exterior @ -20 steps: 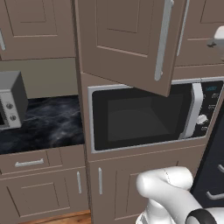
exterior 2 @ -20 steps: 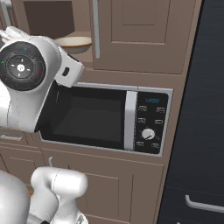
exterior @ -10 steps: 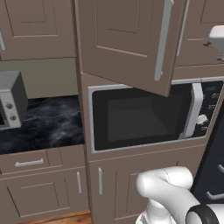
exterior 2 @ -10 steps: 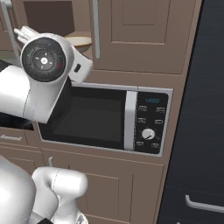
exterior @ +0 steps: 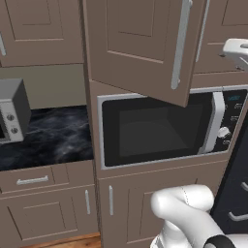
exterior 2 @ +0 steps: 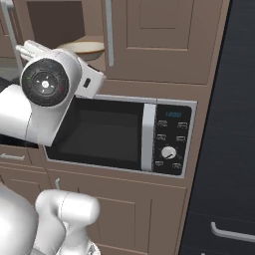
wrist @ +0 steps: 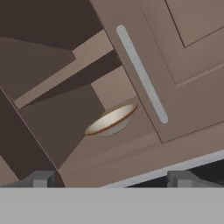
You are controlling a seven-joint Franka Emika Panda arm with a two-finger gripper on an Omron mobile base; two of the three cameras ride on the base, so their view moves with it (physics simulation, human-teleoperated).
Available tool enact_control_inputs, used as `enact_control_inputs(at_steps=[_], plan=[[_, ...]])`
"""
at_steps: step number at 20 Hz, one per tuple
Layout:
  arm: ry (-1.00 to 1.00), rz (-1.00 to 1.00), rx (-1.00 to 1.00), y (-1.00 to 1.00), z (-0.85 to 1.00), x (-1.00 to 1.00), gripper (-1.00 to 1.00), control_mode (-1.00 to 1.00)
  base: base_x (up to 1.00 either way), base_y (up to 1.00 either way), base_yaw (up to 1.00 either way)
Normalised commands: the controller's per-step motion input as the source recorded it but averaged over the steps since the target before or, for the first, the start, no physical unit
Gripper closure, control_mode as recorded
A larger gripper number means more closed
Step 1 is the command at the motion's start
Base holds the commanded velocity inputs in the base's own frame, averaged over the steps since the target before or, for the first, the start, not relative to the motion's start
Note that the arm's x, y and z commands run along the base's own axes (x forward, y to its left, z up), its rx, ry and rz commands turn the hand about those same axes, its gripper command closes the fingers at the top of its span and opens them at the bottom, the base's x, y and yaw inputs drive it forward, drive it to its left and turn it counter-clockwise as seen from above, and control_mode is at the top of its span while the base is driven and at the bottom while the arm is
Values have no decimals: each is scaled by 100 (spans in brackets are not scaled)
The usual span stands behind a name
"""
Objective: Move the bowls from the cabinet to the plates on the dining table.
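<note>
Sitting alone in the open cabinet (wrist: 65, 109): one cream bowl (wrist: 111, 120).

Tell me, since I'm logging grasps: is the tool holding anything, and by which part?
Nothing is held. The tool is open and empty, short of the cream bowl on the open cabinet's shelf.

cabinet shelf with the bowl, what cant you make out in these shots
- Cream bowl, right base view: its left part is covered by the arm.
- Shelf beyond the cream bowl: hidden in the hand view, where the open cabinet door covers it.
- Cabinet interior, left base view: the open door blocks it.
- Gripper, hand view: just the wide-apart tips clear the bottom edge.
</note>
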Motion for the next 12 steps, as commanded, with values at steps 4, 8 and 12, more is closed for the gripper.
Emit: enact_control_inputs(at_steps=[4,8,12], plan=[[5,-5,1,-5,-6,21,-100,-100,0,0,0],[8,-3,5,-8,-2,29,-100,-100,0,0,0],[-1,1,2,12,-8,17,-100,-100,0,0,0]])
